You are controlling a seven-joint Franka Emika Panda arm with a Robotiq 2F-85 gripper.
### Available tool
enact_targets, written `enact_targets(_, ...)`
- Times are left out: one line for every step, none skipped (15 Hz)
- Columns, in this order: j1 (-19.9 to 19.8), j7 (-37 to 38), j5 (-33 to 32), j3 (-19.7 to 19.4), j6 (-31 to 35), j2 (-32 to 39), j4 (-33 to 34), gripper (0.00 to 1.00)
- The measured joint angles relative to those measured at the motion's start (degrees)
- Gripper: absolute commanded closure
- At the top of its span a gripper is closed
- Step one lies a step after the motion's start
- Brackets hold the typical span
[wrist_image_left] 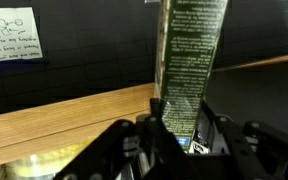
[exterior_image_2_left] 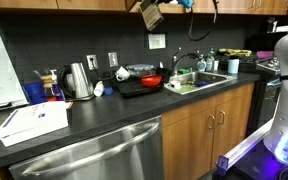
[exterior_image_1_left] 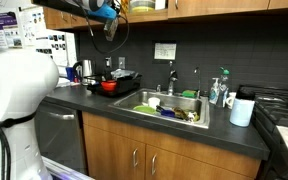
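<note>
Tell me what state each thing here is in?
tall dark printed packet: gripped, lifted high in the air.
pincer: shut on the packet.
steel sink: holding dishes.
lower wooden cabinet doors: closed.

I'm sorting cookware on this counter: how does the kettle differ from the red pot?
The kettle is tall, silvery metal; the red pot is low and wide. The kettle stands straight on the dark counter, while the red pot sits on a black tray. Both stand upright.
</note>
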Motion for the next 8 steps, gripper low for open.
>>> enact_targets(1.15, -0.38, 0.00, -1.02, -0.08, 0.00, 0.00, 0.88)
enact_targets(2.30, -0.78, 0.00, -1.97, -0.17, 0.00, 0.00, 0.88)
enact_targets(3.47, -1.22, 0.00, -2.85, -0.25, 0.02, 0.00, 0.88)
enact_targets(4.57, -1.58, 0.00, -3.64, -0.33, 0.03, 0.00, 0.88)
enact_targets(5.60, -1.94, 0.00, -4.38, -0.40, 0.07, 0.01, 0.88)
enact_targets(6.66, -2.40, 0.00, -5.13, -0.50, 0.08, 0.01, 0.88)
enact_targets(7.66, -2.77, 0.00, -5.86, -0.67, 0.11, 0.01, 0.88)
enact_targets(8.69, -3.23, -0.01, -6.64, -0.95, 0.13, 0.02, 0.88)
